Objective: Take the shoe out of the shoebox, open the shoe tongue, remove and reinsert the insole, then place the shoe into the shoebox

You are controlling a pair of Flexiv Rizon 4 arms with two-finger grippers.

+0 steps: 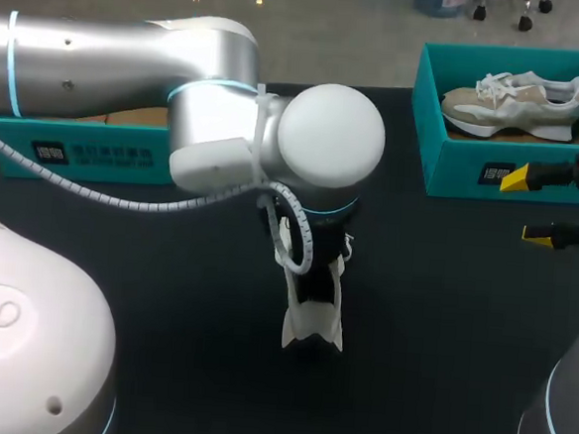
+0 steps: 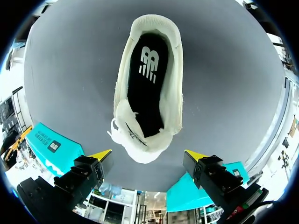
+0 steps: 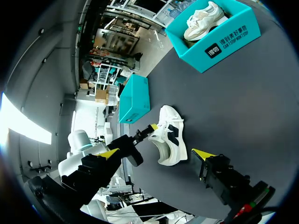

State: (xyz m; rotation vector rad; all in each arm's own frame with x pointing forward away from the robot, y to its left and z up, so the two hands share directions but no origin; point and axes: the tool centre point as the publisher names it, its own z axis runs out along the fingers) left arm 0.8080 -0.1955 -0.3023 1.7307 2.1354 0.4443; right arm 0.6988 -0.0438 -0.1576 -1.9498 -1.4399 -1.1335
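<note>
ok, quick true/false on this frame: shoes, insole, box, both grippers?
A white shoe stands on the table, outside the box. True.
The box at the right is empty. False: a beige shoe lies in it.
The left gripper is shut on the white shoe. False: it is open over it.
A black insole sits inside the white shoe. True.
The right gripper holds the insole. False: it is open and empty.

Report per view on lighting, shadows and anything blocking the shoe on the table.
Head view: the left arm covers most of the shoe, one end showing; sheen on the arm's shell. Left wrist view: shoe evenly lit, no hard shadow on the table. Right wrist view: shoe slightly blocked at its edge by the left gripper's finger, evenly lit.
</note>
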